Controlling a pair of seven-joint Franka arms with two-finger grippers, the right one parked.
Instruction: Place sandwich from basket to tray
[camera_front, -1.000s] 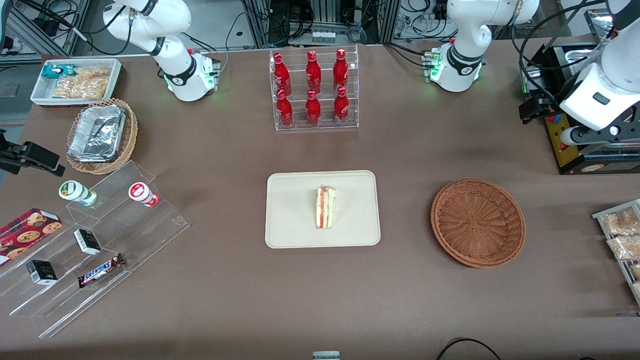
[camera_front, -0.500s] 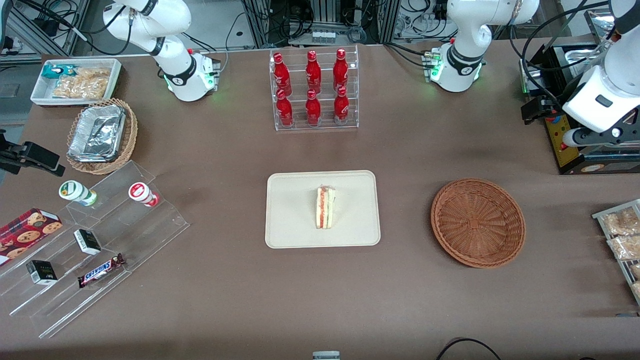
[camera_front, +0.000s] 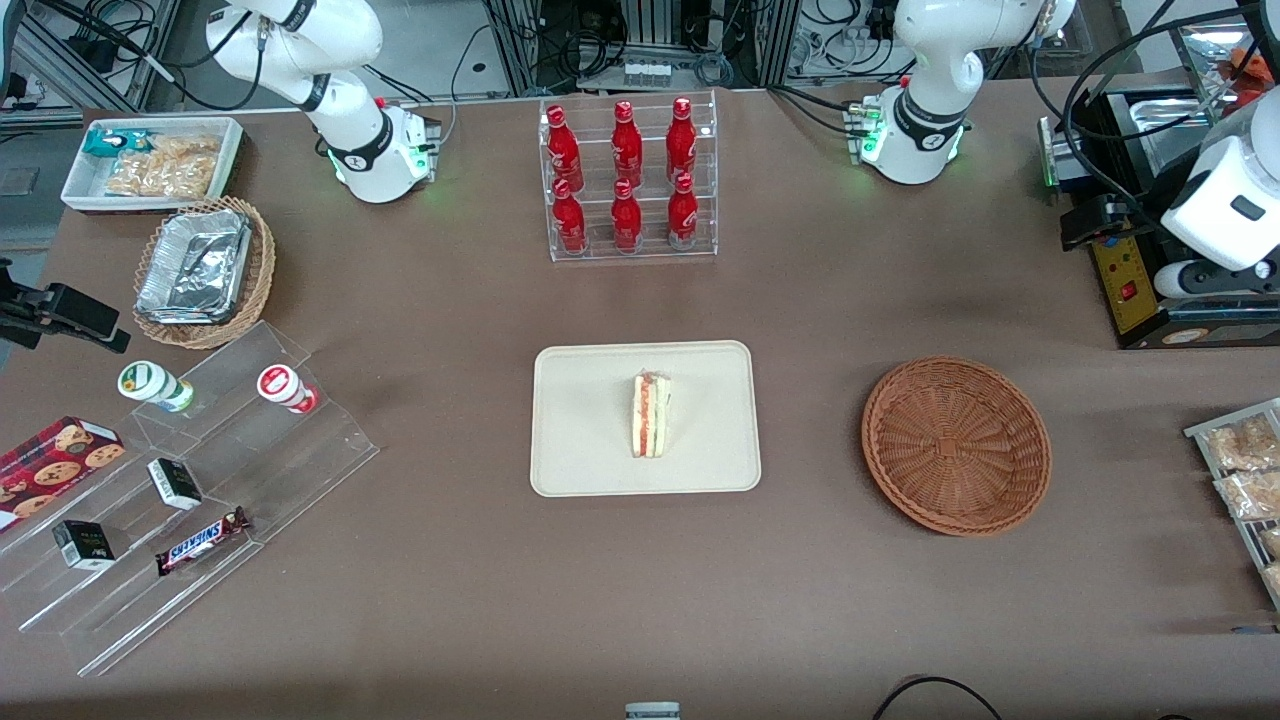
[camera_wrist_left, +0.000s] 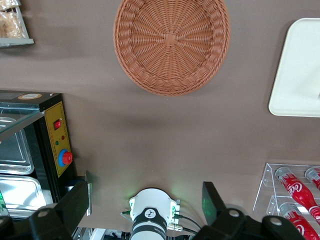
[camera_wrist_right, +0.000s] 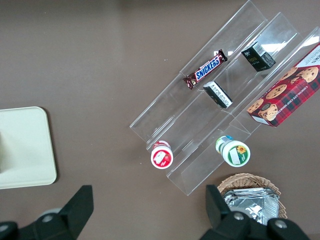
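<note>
Presently, toward the parked arm's end of the counter (camera_front: 450, 580), a tan wicker basket of foil trays (camera_front: 205, 270) is sitting farther from the front camera than a clear stepped stand (camera_front: 300, 470), which is carrying a Snickers bar (camera_front: 200, 541) on its lowest step. Near the middle of the counter, a clear rack of red bottles (camera_front: 628, 215) is standing farther from the camera than the tray (camera_front: 580, 440). The sandwich (camera_front: 650, 415) is lying on the tray, about at its middle, with its striped cut edge facing up. The basket (camera_front: 955, 445) is sitting beside the tray, apart from it and toward the working arm's end, and it is holding nothing. The gripper (camera_wrist_left: 146, 187) is hanging high over the working arm's end of the counter, near a black control box (camera_front: 1125, 280), well apart from both basket and tray. Its fingers (camera_wrist_left: 75, 205) are spreading wide, with nothing between them.
</note>
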